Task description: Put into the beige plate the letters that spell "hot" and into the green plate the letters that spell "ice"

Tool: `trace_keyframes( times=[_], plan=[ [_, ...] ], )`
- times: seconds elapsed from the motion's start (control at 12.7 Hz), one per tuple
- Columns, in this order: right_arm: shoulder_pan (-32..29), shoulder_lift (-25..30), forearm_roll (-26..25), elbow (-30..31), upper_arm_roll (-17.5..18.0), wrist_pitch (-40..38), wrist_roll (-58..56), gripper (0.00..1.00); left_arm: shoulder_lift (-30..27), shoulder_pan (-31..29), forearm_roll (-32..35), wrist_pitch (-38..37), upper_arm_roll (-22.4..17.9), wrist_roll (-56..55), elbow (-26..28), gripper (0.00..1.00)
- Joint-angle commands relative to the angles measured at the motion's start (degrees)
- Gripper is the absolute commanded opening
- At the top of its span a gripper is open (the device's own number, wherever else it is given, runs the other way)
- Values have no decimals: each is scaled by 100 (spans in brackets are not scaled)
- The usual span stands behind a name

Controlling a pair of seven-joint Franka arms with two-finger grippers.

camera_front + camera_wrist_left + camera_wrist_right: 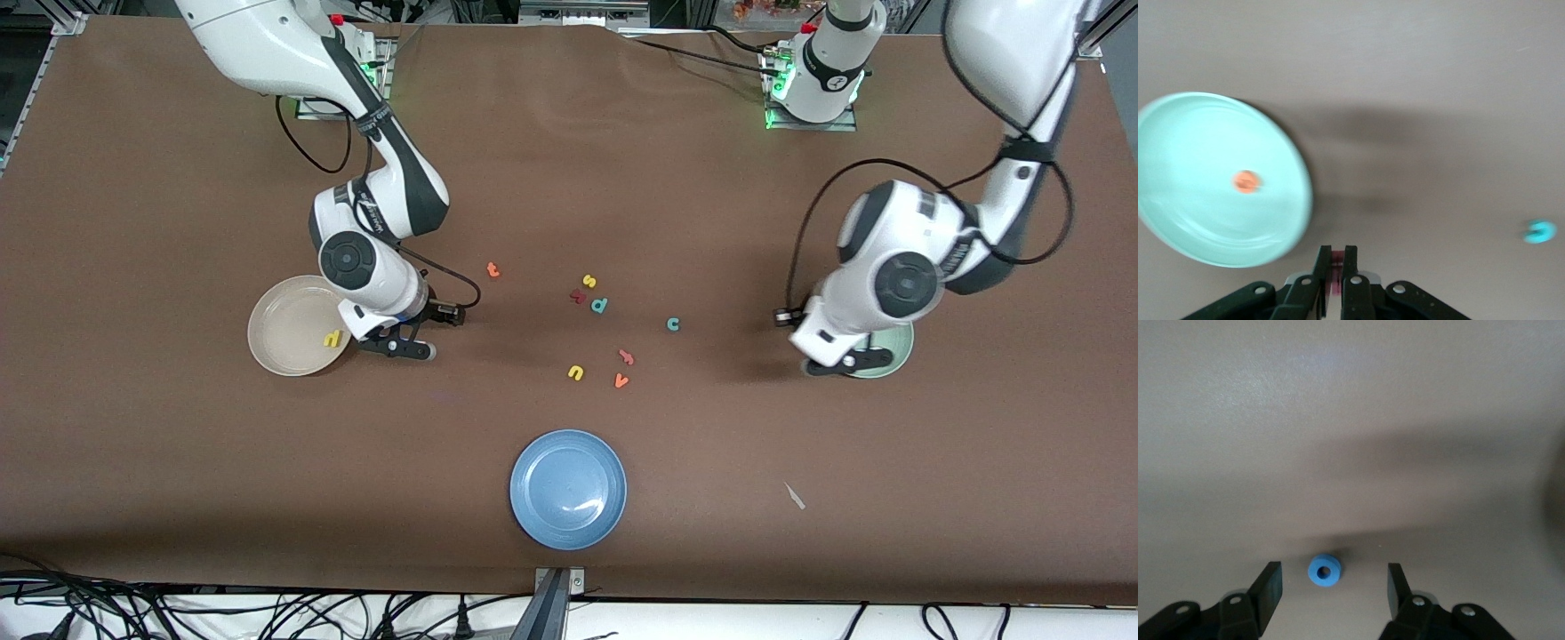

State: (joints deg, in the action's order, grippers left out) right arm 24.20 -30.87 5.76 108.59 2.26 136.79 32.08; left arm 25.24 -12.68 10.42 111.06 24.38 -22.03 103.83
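Note:
My left gripper (1336, 259) is shut on the dark red i (1336, 256) and hangs just off the rim of the green plate (1178, 220). The orange e (1246, 181) lies in that plate. The teal c (1540, 232) lies on the table, toward the middle (674, 324). My right gripper (1335, 581) is open, low over the table beside the beige plate (280, 342), and the blue o (1324, 571) lies on the table between its fingers. The yellow h (332, 338) rests in the beige plate. The orange t (492, 268) lies on the table.
Mid-table lie a yellow s (589, 281), a teal d/p (600, 305), a dark red letter (578, 297), a yellow u (575, 372), an orange v (621, 380) and a pinkish letter (626, 357). A blue plate (542, 511) sits near the front edge; a white scrap (794, 495) lies beside it.

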Motion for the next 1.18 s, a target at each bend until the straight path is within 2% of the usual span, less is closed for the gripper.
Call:
trace_keyframes(
  times=[0.0,0.24,0.63,0.71,0.79,0.87,0.94,1.02,1.1],
  plan=[
    [103,46,-102,259,-32,331,220,72,-46,-655,-67,-295,41,1223,67,0],
    [182,-33,-102,425,-32,706,360,72,103,-1359,-58,-304,23,2314,94,0],
    [252,-103,-102,479,-32,884,396,72,780,-1448,557,-120,6,2308,111,0],
    [252,-121,-102,496,-32,902,396,69,867,-1466,557,-94,6,2308,111,0],
    [261,-121,-102,522,-32,971,396,60,903,-1492,557,-76,6,2308,111,0],
    [261,-121,-110,557,-32,1016,396,47,895,-1501,557,-85,6,2291,111,21],
    [261,-121,-110,558,-32,1025,387,37,869,-1510,557,-102,6,2273,111,57],
    [261,-121,-110,558,-32,1025,387,36,825,-1510,557,-128,14,2273,94,100],
    [261,-130,-110,558,-32,1025,387,36,737,-1501,540,-172,23,2264,59,100]
  ],
)
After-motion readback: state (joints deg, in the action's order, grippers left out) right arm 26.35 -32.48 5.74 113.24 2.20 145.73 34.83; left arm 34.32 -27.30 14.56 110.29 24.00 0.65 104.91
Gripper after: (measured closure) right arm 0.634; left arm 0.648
